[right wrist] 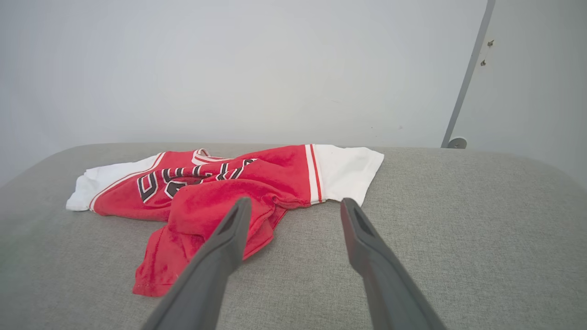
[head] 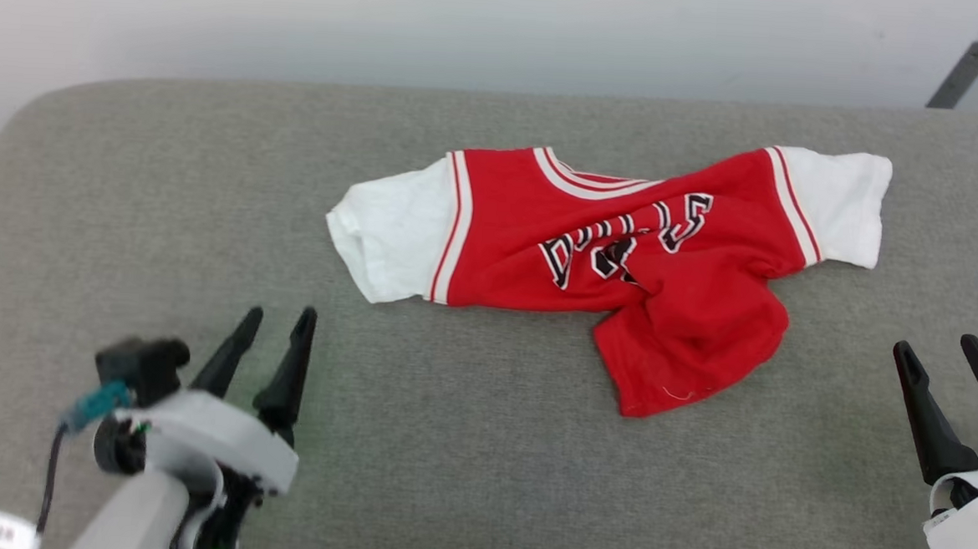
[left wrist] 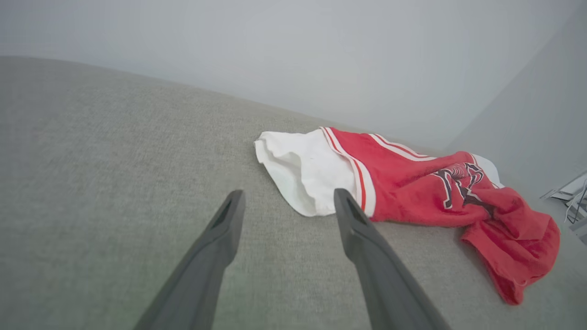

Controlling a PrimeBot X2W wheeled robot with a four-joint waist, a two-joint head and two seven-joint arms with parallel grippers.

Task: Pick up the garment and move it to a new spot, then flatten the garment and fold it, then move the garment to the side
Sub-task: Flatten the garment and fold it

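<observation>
The left gripper and right gripper sat nearest, fingers spread and empty. They stood well apart on either side of the shirt, probably ready to flatten it. It lay mid-cushion with its long axis running sleeve to sleeve, left to right. The collar pointed away and the crumpled hem bunched toward the robot's right.

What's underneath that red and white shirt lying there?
The shirt lies on a grey fabric surface, which shows all around it. Its lower part is bunched up; anything beneath the cloth itself is covered and cannot be seen.
</observation>
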